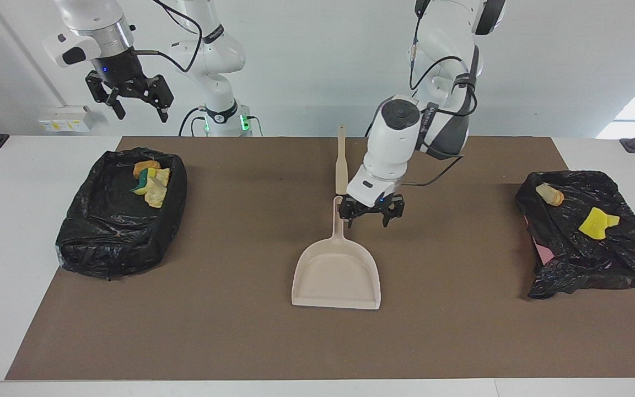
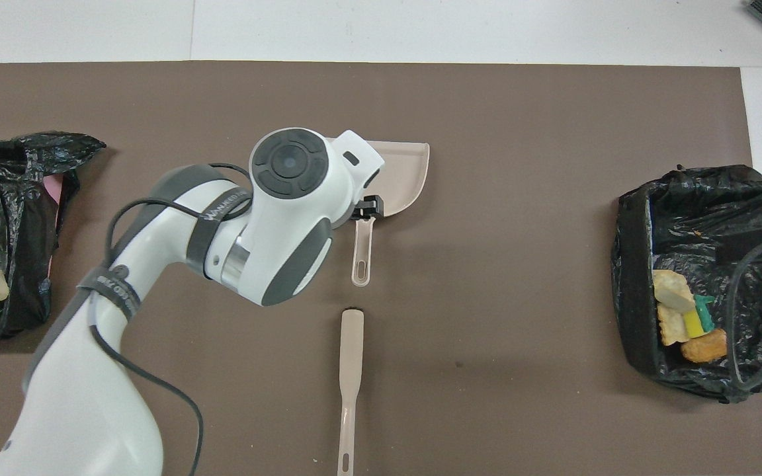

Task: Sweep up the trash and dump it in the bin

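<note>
The left gripper (image 1: pixel 371 215) is hung spread wide and empty just beside the dustpan (image 1: pixel 337 273) handle. The right gripper (image 1: pixel 136 103) is held high, open, over the bin (image 1: pixel 113 231), where trash (image 1: pixel 151 181) is piled. More trash (image 1: pixel 597 223) is seen on the bag (image 1: pixel 598 259) at the left arm's end.

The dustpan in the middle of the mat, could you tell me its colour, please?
Pale beige dustpan; clearest in the facing view.
</note>
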